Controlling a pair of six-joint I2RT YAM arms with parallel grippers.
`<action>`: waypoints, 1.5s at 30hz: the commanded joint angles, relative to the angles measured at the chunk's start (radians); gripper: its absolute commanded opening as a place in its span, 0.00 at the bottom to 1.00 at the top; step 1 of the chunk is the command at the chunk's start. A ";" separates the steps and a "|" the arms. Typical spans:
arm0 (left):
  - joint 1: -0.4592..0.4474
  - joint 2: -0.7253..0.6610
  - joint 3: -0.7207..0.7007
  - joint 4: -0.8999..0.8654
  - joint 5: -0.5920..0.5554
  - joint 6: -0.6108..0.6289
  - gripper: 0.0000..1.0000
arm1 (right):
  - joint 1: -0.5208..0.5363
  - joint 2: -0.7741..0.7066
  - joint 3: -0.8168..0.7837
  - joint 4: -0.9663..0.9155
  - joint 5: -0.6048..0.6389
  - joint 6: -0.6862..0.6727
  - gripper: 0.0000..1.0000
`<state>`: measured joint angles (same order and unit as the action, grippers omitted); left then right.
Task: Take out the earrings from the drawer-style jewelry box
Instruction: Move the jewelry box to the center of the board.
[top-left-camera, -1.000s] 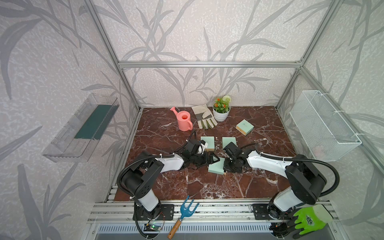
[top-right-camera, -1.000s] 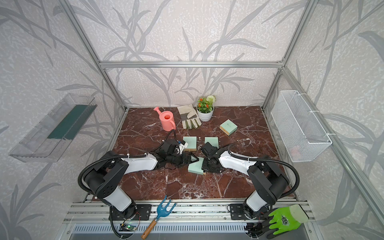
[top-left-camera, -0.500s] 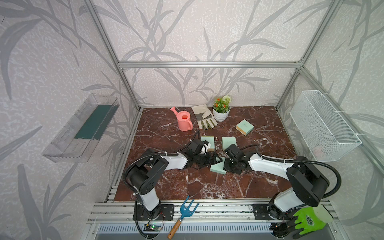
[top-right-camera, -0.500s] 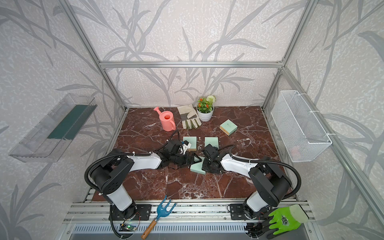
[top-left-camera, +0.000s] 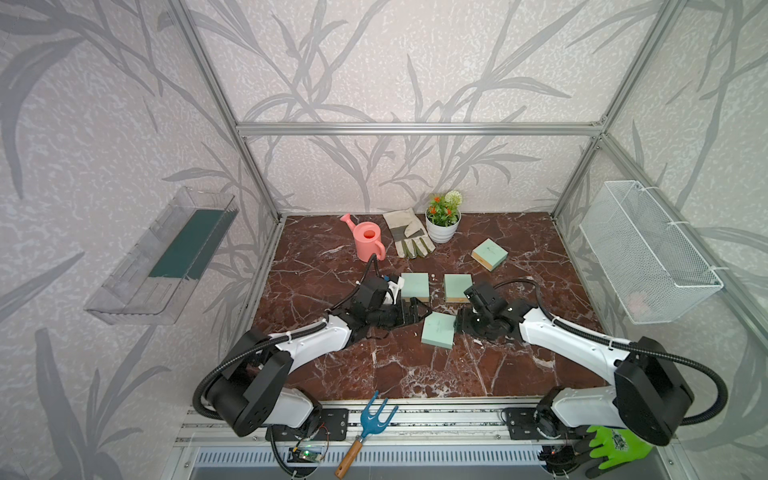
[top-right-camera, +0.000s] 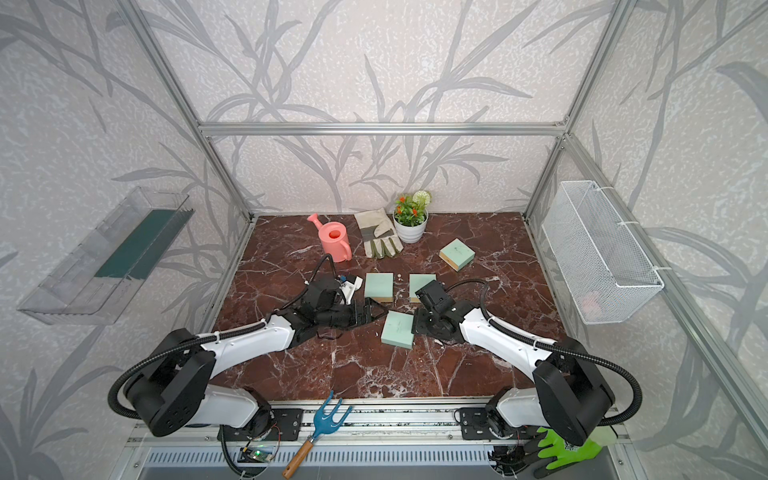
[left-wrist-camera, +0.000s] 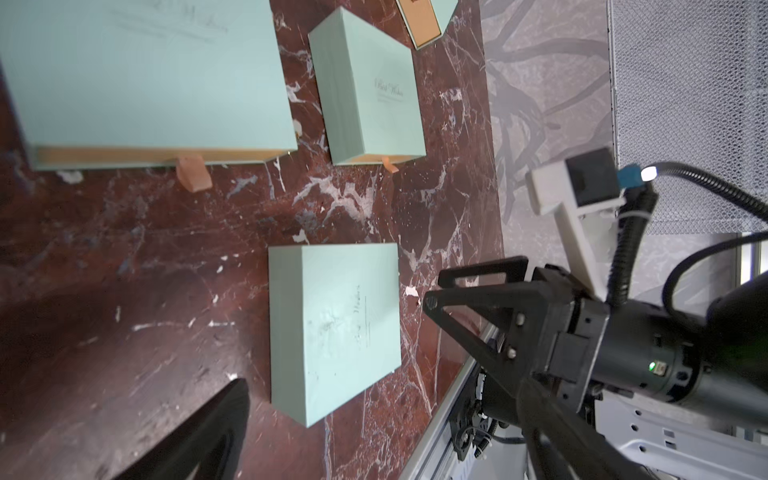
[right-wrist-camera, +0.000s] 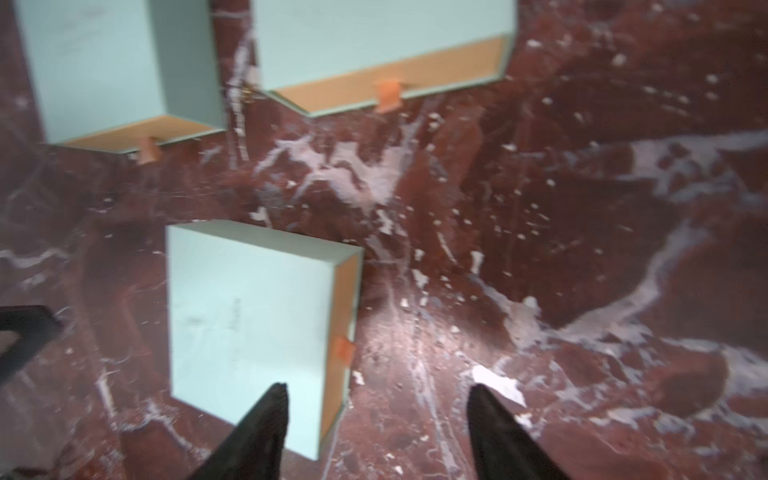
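The nearest mint jewelry box (top-left-camera: 438, 329) (top-right-camera: 398, 329) lies flat on the marble with its drawer shut, between both grippers. Its tan end carries an orange pull tab (right-wrist-camera: 345, 350). My right gripper (right-wrist-camera: 378, 390) (top-left-camera: 459, 325) is open just in front of that tab end and holds nothing. My left gripper (top-left-camera: 428, 312) (left-wrist-camera: 382, 386) is wide open on the box's opposite side, apart from it. Two more shut boxes (top-left-camera: 414, 286) (top-left-camera: 458, 287) sit behind. A tiny pale speck, possibly one of the earrings (top-left-camera: 432, 276) (left-wrist-camera: 296, 126), lies between them.
A fourth mint box (top-left-camera: 489, 254) sits at the back right. Along the back stand a pink watering can (top-left-camera: 368, 242), a work glove (top-left-camera: 407, 233) and a potted plant (top-left-camera: 444, 218). A wire basket (top-left-camera: 648, 253) hangs on the right wall.
My right gripper has gone from shut to open beside the near box's tab end. The left gripper stayed open, and the box has hardly shifted.
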<state>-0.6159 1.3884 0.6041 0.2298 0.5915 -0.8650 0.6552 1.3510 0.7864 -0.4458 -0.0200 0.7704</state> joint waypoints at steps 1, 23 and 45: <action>-0.009 -0.055 -0.072 -0.053 0.046 -0.028 0.99 | -0.006 0.045 0.074 0.088 -0.060 -0.125 0.76; -0.131 0.172 0.009 0.116 0.013 -0.111 0.81 | -0.070 0.234 0.079 0.213 -0.346 -0.205 0.77; -0.231 0.579 0.457 0.065 0.102 -0.068 0.60 | -0.336 -0.089 -0.161 0.070 -0.353 -0.105 0.70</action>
<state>-0.8185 1.9232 0.9905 0.2844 0.6548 -0.9363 0.3511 1.2922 0.6250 -0.3401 -0.3355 0.6762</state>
